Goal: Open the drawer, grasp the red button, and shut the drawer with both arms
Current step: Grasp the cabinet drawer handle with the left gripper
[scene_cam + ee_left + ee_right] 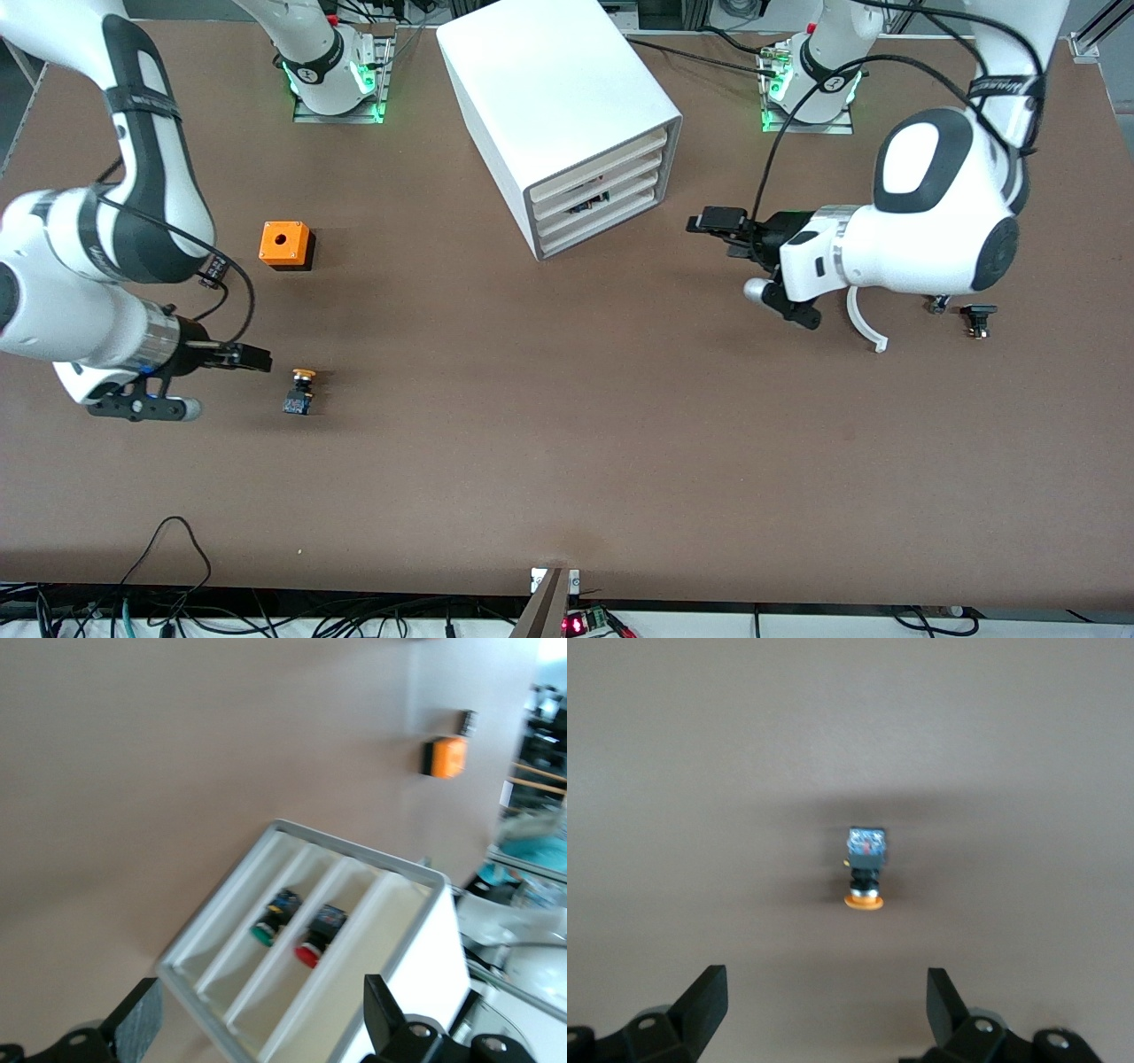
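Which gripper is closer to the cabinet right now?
Left. The left gripper hangs open beside the cabinet, facing its drawers. The right gripper waits open at the right arm's end, by the orange-capped button.

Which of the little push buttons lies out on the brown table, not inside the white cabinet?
The orange-capped push button, beside the right gripper; the red-capped button and green-capped button sit inside the cabinet.
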Available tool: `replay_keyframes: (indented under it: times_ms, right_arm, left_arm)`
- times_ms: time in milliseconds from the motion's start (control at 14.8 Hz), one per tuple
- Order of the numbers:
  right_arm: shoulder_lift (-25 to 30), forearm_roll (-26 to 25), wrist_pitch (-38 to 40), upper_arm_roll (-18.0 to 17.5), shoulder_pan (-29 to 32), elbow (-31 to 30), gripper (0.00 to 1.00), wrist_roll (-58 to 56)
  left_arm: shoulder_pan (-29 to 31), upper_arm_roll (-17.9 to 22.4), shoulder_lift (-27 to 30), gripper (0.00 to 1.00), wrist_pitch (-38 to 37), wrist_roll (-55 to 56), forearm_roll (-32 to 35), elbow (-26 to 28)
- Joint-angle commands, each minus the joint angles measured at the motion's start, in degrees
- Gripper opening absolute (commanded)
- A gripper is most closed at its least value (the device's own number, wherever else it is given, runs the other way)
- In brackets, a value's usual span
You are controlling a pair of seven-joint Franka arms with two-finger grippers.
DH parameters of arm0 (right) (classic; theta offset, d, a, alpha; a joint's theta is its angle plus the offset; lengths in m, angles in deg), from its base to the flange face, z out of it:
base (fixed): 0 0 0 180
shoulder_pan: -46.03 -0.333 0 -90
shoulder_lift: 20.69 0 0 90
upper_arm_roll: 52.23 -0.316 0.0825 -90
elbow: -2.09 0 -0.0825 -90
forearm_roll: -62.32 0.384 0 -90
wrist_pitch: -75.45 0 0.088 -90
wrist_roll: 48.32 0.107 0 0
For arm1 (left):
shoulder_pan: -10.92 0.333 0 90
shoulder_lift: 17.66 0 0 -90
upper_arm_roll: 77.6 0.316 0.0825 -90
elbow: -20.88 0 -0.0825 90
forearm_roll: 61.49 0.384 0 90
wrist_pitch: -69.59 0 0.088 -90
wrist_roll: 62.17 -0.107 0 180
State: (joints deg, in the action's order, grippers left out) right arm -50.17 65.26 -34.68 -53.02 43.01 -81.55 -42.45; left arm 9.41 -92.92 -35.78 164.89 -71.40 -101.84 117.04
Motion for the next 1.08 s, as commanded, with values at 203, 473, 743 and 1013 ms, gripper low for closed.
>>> replay_keyframes:
  times_ms: [203,473,743,1013]
  right_arm:
    - [-3.9,0.8,-1.5,-0.1,-3.2,0.4,0.99,0.4]
    - [-6.5,0.8,-1.8,-0.1,-5.7,0.5,0.99,0.8]
    - [-7.3,0.8,-1.9,0.0,-8.2,0.5,0.99,1.0]
    - [-7.9,0.1,-2.0,0.0,-11.3,0.6,0.99,4.0]
  left_arm:
    - [1.5,0.0,-6.3,1.0,-3.5,-17.0,-5.3,1.0]
    - [1.2,-0.7,-5.7,0.63,-3.9,-20.3,-9.6,7.6]
    - [2.2,-1.2,-5.6,0.63,-2.1,-33.4,-17.9,16.6]
    - [2.0,-2.3,-5.5,0.68,3.9,-45.0,-26.3,26.3]
